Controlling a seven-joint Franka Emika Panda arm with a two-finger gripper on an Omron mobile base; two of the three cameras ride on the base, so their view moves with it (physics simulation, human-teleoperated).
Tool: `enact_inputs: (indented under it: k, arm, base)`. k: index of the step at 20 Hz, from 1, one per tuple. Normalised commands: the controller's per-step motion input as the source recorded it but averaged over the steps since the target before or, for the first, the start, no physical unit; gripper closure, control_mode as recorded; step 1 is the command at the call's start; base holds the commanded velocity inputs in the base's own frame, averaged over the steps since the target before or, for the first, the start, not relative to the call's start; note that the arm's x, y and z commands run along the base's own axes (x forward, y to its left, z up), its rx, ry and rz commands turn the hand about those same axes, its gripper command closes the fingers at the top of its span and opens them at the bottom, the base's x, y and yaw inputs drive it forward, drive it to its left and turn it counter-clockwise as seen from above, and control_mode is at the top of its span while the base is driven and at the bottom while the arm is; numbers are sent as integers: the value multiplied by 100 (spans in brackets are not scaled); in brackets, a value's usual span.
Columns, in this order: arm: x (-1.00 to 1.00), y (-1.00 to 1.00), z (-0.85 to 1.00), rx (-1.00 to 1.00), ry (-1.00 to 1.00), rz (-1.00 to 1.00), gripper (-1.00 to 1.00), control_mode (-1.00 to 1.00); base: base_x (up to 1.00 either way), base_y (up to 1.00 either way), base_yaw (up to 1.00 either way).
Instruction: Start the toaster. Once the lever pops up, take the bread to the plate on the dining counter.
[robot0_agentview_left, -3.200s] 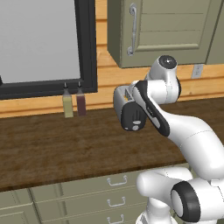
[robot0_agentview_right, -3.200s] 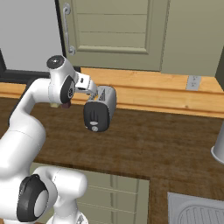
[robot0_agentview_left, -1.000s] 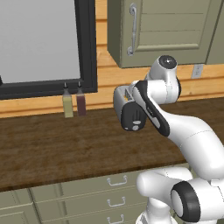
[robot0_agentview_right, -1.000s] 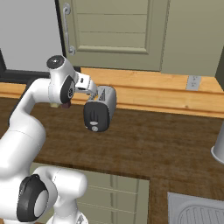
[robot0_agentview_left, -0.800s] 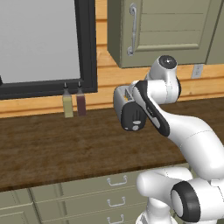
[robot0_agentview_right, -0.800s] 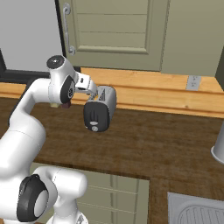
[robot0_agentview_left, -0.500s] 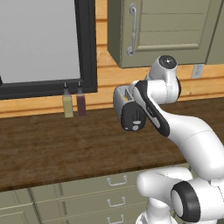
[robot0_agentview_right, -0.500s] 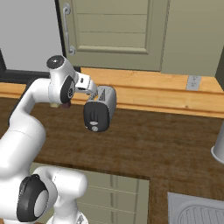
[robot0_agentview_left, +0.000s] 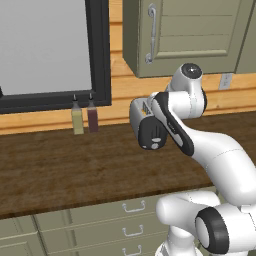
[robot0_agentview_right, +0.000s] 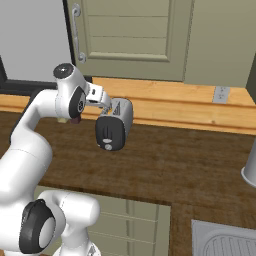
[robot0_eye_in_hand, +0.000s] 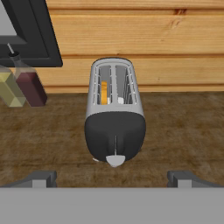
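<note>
Standing on the dark wood worktop (robot0_agentview_right: 165, 165), the toaster (robot0_eye_in_hand: 114, 116) sits close to the plank back wall (robot0_agentview_right: 165, 107), black end panel (robot0_eye_in_hand: 115, 136) turned toward the hand camera. In the hand view it holds the centre, slots running toward 12 o'clock, a sliver of orange-tan bread (robot0_eye_in_hand: 104, 92) showing in the left slot. A pale tab, the lever (robot0_eye_in_hand: 115, 160), sits at 6 o'clock on the panel at the foot of a thin vertical slot. The gripper (robot0_eye_in_hand: 111, 177) hangs just short of that panel, finger tips (robot0_eye_in_hand: 41, 177) spread wide at 7 and 5 o'clock, nothing between them and touching nothing. Two bottles, one yellowish (robot0_eye_in_hand: 8, 89) and one dark red (robot0_eye_in_hand: 29, 85), stand at 10 o'clock from the toaster under the black window frame (robot0_eye_in_hand: 37, 35). From the left base view, the arm (robot0_agentview_left: 200, 145) crosses in front of the toaster (robot0_agentview_left: 145, 125), the bottles (robot0_agentview_left: 84, 116) well apart at its 9 o'clock. From the right base view, the toaster (robot0_agentview_right: 115, 125) stands at 3 o'clock of the wrist; a wall socket (robot0_agentview_right: 220, 93) lies at 2 o'clock, a grey pot (robot0_agentview_right: 250, 170) and sink (robot0_agentview_right: 225, 242) at 4 o'clock.
</note>
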Motion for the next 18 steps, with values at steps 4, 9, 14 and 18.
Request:
enact_inputs:
  k: [4,9,14,18]
  arm:
    - [0,0,0,0,0,0,-100,-100]
    - [0,0,0,0,0,0,-100,-100]
    - [0,0,0,0,0,0,-100,-100]
    - [0,0,0,0,0,0,-100,-100]
  base:
    - [0,0,0]
    - [0,0,0]
    - [0,0,0]
    - [0,0,0]
